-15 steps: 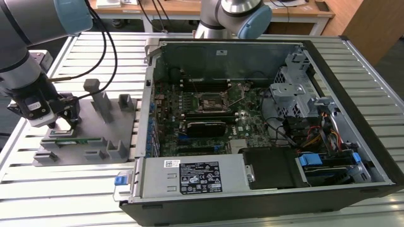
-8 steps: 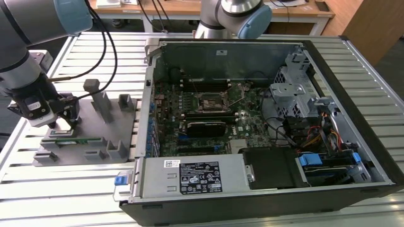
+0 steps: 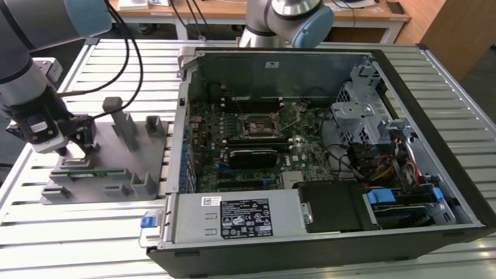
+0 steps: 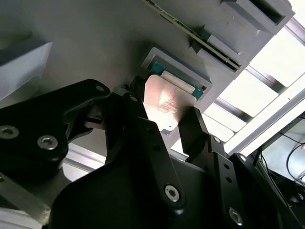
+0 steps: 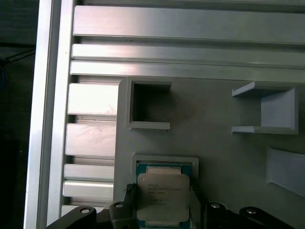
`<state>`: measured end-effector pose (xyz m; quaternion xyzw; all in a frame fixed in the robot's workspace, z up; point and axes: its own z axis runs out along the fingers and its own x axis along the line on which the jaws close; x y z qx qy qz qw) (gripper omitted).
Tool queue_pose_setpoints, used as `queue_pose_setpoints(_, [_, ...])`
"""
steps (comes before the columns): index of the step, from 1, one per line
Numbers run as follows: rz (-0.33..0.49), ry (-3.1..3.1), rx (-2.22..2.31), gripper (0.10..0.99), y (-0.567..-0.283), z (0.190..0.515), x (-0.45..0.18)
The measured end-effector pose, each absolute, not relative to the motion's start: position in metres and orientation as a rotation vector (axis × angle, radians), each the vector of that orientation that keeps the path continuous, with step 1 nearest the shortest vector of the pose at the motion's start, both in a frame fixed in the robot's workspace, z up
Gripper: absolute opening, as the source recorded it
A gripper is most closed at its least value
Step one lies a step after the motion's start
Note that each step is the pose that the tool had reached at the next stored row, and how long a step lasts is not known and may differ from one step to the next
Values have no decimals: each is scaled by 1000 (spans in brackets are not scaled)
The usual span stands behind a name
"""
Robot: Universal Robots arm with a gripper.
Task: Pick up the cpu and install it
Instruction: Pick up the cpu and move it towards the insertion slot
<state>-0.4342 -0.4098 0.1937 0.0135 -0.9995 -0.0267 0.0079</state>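
The arm's claw [image 3: 74, 153] is down at the grey parts holder [image 3: 116, 180], on the slatted metal counter [image 3: 69, 232] at the exterior view's left. The holder sits beside an open computer case [image 3: 434, 145] with its motherboard [image 3: 302, 154] exposed.

In both wrist views the cpu [image 5: 163, 195] [image 4: 164, 100] lies in a shallow square pocket [image 5: 164, 159] of the holder, shiny metal top up and a green edge showing along one side. The claw [image 5: 163, 191] [image 4: 164, 117] is clamped on it, with a black finger [image 5: 131, 193] pressed to each of two opposite edges.

A long green memory stick [image 3: 94, 172] stands in a slot of the same holder, just beside the pocket. The empty processor socket [image 3: 259, 123] is well apart from the cpu, inside the case.
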Motion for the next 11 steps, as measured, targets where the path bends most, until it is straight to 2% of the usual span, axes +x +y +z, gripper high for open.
queue_pose_setpoints(11, [-84,-3124,42,529,-410,209,-434])
